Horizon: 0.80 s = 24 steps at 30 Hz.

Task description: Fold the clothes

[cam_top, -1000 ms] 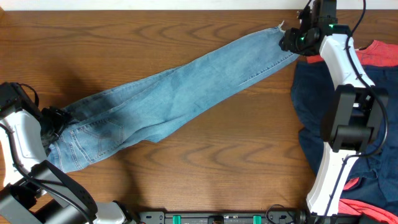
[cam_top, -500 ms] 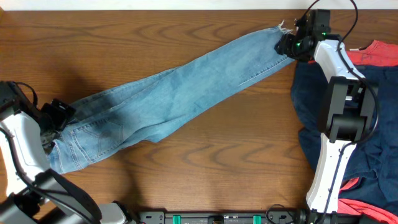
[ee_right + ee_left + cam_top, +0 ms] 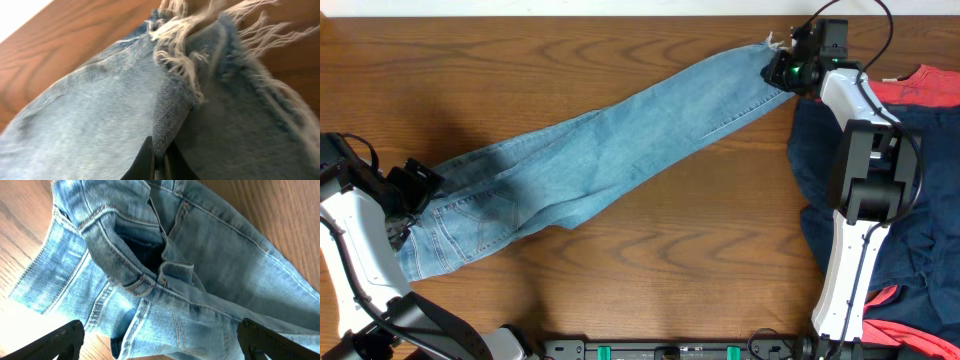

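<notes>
Light-blue jeans (image 3: 600,150) lie stretched diagonally across the table, waist at the lower left, frayed hem (image 3: 770,50) at the upper right. My left gripper (image 3: 410,200) hovers open at the waist end. In the left wrist view its fingers (image 3: 65,337) stand wide apart over the waistband and pocket seams (image 3: 145,280), holding nothing. My right gripper (image 3: 783,70) is shut on a fold of denim (image 3: 172,115) just below the frayed hem (image 3: 200,30). A dark navy garment (image 3: 820,190) and a coral-red T-shirt (image 3: 930,88) lie at the right.
The navy and red clothes are heaped along the right edge under the right arm (image 3: 865,190). Bare wooden tabletop (image 3: 670,260) shows in front of and behind the jeans. A black rail (image 3: 670,350) runs along the front edge.
The right gripper has closed on the denim at the hem end. The left gripper has opened wider and shifted slightly at the waist.
</notes>
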{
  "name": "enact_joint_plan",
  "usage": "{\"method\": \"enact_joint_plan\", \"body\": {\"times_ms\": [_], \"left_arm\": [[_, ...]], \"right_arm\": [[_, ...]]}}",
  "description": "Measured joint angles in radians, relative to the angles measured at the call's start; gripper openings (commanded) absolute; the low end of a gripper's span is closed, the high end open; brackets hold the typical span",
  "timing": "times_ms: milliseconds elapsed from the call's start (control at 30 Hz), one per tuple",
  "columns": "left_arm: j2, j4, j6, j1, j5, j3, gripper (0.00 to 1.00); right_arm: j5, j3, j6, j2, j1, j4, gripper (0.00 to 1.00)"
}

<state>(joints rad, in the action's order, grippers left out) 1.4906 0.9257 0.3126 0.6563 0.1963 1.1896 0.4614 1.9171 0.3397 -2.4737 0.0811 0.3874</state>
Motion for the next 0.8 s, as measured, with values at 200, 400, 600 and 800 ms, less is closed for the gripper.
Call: {"method": "enact_joint_plan", "body": {"times_ms": [200, 400, 600, 800], "left_arm": [[0.0, 0.008, 0.0, 0.0, 0.0, 0.0, 0.98], [0.0, 0.002, 0.0, 0.0, 0.0, -0.001, 0.98], [0.0, 0.0, -0.007, 0.0, 0.0, -0.001, 0.98], [0.0, -0.001, -0.014, 0.0, 0.0, -0.001, 0.98]], "right_arm": [[0.037, 0.0, -0.01, 0.035, 0.0, 0.026, 0.01], [0.004, 0.0, -0.016, 0.156, 0.0, 0.146, 0.01], [-0.12, 0.006, -0.016, 0.189, 0.0, 0.287, 0.32], [-0.231, 0.006, -0.046, 0.187, 0.0, 0.321, 0.87]]}}
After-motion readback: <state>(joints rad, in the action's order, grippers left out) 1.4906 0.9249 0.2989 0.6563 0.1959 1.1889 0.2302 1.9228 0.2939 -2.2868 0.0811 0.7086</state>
